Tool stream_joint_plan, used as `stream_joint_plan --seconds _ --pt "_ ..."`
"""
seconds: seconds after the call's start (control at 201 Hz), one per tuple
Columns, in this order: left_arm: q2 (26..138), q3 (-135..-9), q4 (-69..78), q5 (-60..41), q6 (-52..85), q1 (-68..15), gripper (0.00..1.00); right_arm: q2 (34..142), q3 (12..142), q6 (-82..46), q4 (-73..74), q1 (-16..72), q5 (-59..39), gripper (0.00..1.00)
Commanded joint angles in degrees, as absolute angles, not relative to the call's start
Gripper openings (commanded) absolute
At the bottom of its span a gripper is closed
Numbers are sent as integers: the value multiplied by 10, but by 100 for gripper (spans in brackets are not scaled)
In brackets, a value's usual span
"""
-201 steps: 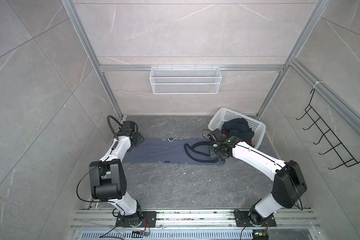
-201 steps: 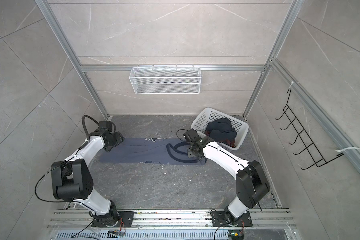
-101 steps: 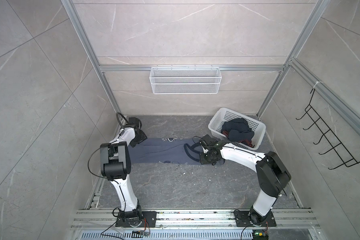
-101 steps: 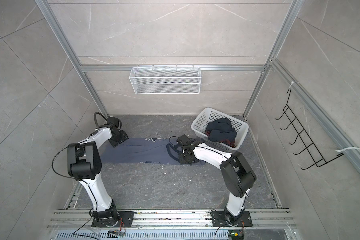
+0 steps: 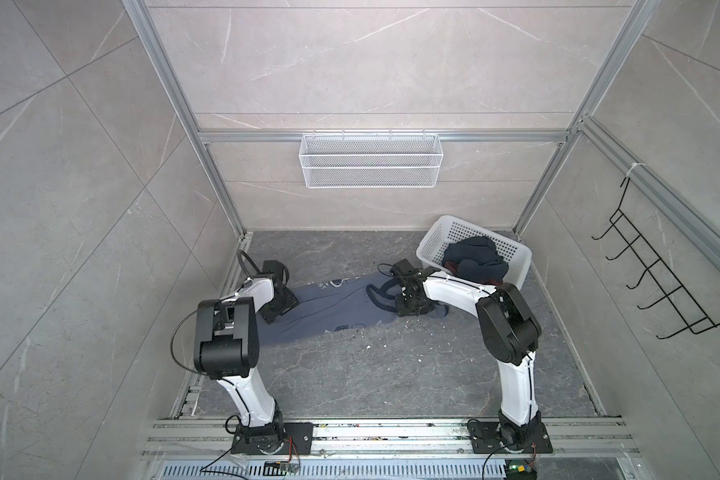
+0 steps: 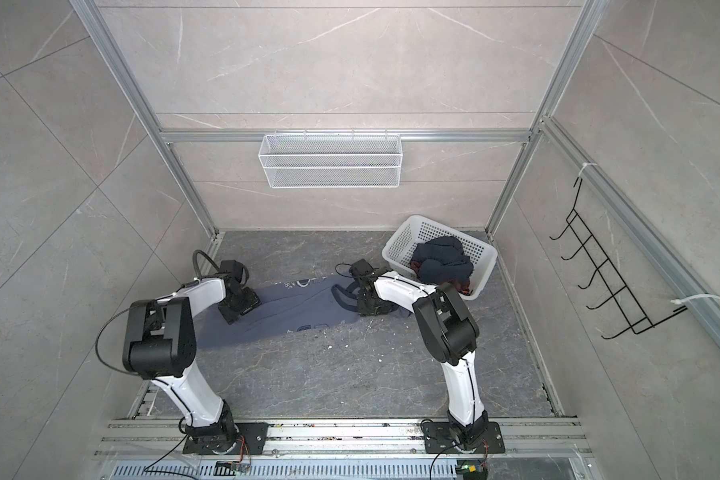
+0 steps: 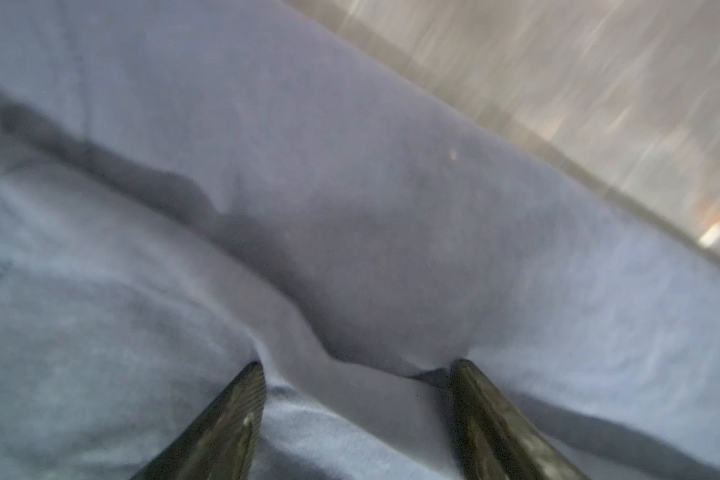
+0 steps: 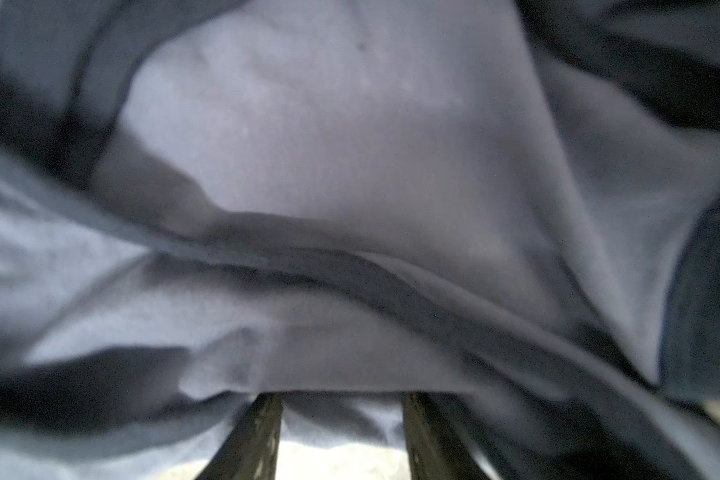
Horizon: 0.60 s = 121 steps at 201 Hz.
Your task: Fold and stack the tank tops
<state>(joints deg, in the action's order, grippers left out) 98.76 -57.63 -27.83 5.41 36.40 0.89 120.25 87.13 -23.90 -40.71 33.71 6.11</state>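
A slate-blue tank top (image 5: 337,309) (image 6: 298,309) with white lettering lies spread on the dark table between my grippers. My left gripper (image 5: 279,309) (image 6: 241,311) presses down on its left end. In the left wrist view the gripper (image 7: 356,365) is open, and a ridge of blue cloth (image 7: 350,208) bunches between the fingers. My right gripper (image 5: 410,307) (image 6: 371,308) sits at the strap end. In the right wrist view it (image 8: 341,397) is open, with folds of the top (image 8: 329,166) draped over its tips. A dark navy tank top (image 5: 474,259) (image 6: 443,259) lies crumpled in the basket.
The white perforated basket (image 5: 437,232) (image 6: 404,232) stands at the back right, close behind my right arm. A white wire shelf (image 5: 370,160) hangs on the back wall and a black hook rack (image 5: 657,282) on the right wall. Small white crumbs dot the table in front of the cloth.
My left gripper has come nearer and rightward onto the cloth's left end, its elbow swinging forward. My right gripper has slid left along the strap end and its jaws have widened.
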Motion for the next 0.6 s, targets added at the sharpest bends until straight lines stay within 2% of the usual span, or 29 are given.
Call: stream_joint_plan --seconds 0.0,0.149,0.269,0.393,0.597 --pt "910 -485 -294 32 430 -27 75 1249 917 -199 -442 338 85 50" --pt "785 -372 -293 49 516 -132 75 1292 982 -168 -447 341 58 49" --pt "727 -307 -302 62 608 -233 75 1332 1057 -143 -467 351 53 49" --pt "696 -269 -314 69 675 -317 75 1378 1145 -113 -493 365 54 51" --pt "696 -281 -346 85 734 -433 75 1467 1307 -88 -546 368 32 55"
